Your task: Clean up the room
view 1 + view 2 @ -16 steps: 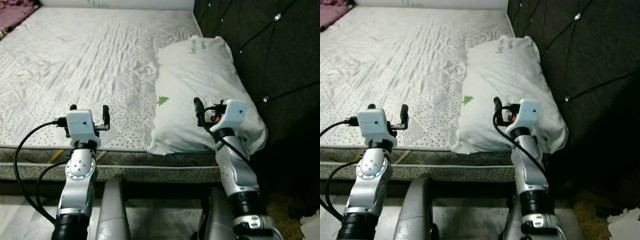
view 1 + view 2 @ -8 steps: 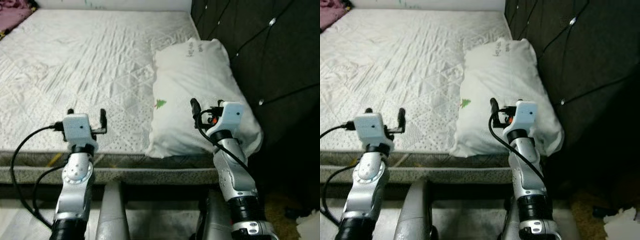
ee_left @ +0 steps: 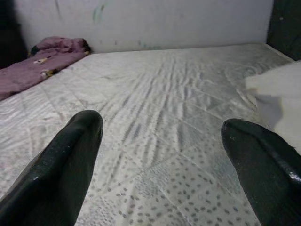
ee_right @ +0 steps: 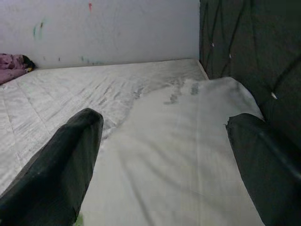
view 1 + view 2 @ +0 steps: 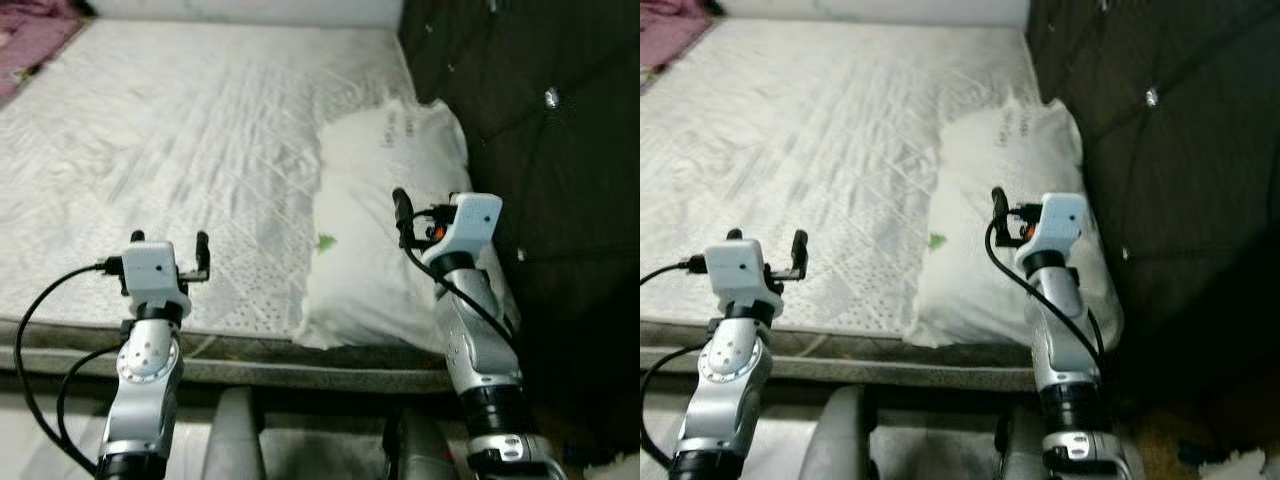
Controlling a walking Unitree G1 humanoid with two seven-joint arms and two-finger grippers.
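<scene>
Count, bed area: one mattress with quilted white cover, one white pillow lying on it against one dark tufted headboard, and one purple blanket bunched at the far corner by the wall. Robot hardware: two grippers, left gripper and right gripper, each with two black fingers spread apart.

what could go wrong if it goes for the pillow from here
The pillow already overhangs the mattress edge nearest the robot, so a push from the open right pincer could slide it off. Its soft cover might slip or bunch between the fingers. The dark headboard stands close beside it, leaving the right arm little room.
</scene>
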